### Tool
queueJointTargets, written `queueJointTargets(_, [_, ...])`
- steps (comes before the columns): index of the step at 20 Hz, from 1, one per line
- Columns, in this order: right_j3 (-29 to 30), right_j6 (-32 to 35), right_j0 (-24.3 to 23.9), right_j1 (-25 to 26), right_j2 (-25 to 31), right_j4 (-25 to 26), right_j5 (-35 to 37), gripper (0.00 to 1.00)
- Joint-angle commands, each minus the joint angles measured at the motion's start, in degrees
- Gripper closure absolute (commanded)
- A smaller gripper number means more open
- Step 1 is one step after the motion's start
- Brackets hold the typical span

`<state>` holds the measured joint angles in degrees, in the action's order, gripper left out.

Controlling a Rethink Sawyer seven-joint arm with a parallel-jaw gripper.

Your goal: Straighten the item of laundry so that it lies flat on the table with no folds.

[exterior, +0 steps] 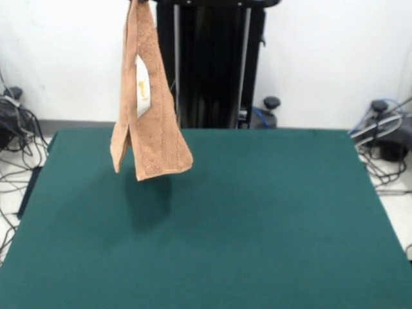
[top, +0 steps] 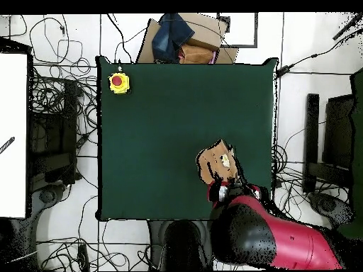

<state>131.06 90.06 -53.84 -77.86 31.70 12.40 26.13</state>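
The peach-orange towel (exterior: 151, 129) hangs in the air, folded lengthwise, from the top edge of the front view. Its lower corners hang a little above the dark green table (exterior: 270, 212) and cast a shadow on it. A white label (exterior: 142, 87) shows on the towel. My gripper (exterior: 140, 2) barely shows at the top edge, shut on the towel's upper end. In the overhead view the towel (top: 215, 161) shows as a small bunched shape above the table (top: 163, 106), just beyond my gripper (top: 224, 184), and the red and black arm (top: 269, 237) reaches in from the lower right.
A yellow box with a red button (top: 119, 83) sits on one table corner. The black pedestal (exterior: 209, 64) stands behind the table. A cardboard box with dark cloth (top: 188, 39) lies off the opposite edge. Cables lie on the floor around the table.
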Motion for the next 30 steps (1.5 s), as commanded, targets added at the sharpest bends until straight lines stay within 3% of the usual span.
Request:
queueJointTargets(1, [4.0, -3.7, 0.6, -0.3, 3.4, -0.5, -0.1, 1.00])
queueJointTargets(6, [4.1, -4.2, 0.3, -0.5, 3.6, -0.6, 0.2, 1.00])
queueJointTargets(7, [4.1, -4.3, 0.3, -0.5, 3.5, -0.6, 0.3, 0.00])
queueJointTargets(26, [4.6, -2.9, 0.7, -1.3, 3.1, -1.7, -0.4, 0.00])
queueJointTargets(30, [2.5, -2.2, 1.6, 2.6, 2.9, 3.3, -1.9, 0.00])
